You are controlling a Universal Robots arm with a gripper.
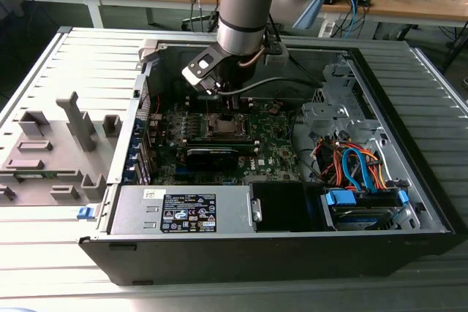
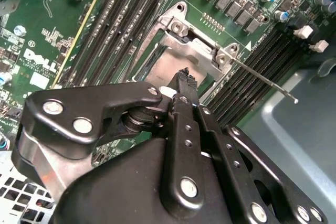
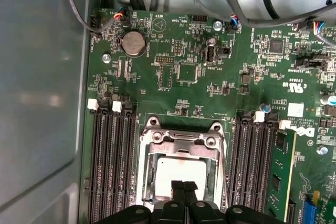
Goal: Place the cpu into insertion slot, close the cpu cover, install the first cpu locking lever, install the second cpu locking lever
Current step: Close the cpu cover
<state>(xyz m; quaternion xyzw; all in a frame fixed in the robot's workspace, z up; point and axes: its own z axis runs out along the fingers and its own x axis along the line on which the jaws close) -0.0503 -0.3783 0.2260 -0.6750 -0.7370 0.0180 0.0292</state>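
The insertion slot [image 3: 149, 167] sits in the green motherboard [image 3: 173, 40] between the black memory slots. The cpu [image 3: 181, 167] lies in it, its dull silver top showing through the window of the cpu cover [image 3: 181, 141], which lies down over the socket. One thin locking lever [image 2: 265, 81] sticks out from the socket's corner, off the board. My gripper [image 3: 184, 187] hangs just above the cpu's near edge, fingertips pressed together with nothing seen between them. In the second wrist view the gripper [image 2: 185, 77] hovers over the cover [image 2: 197, 51]. In the exterior view the gripper [image 1: 219, 96] is above the socket [image 1: 221, 126].
The open computer case [image 1: 409, 56] surrounds the board. Memory slots [image 3: 110, 166] flank the socket. A power supply [image 1: 183, 210] sits in front, a drive bay with orange and blue cables [image 1: 358, 169] at the exterior view's right, grey fixtures [image 1: 51, 144] at its left.
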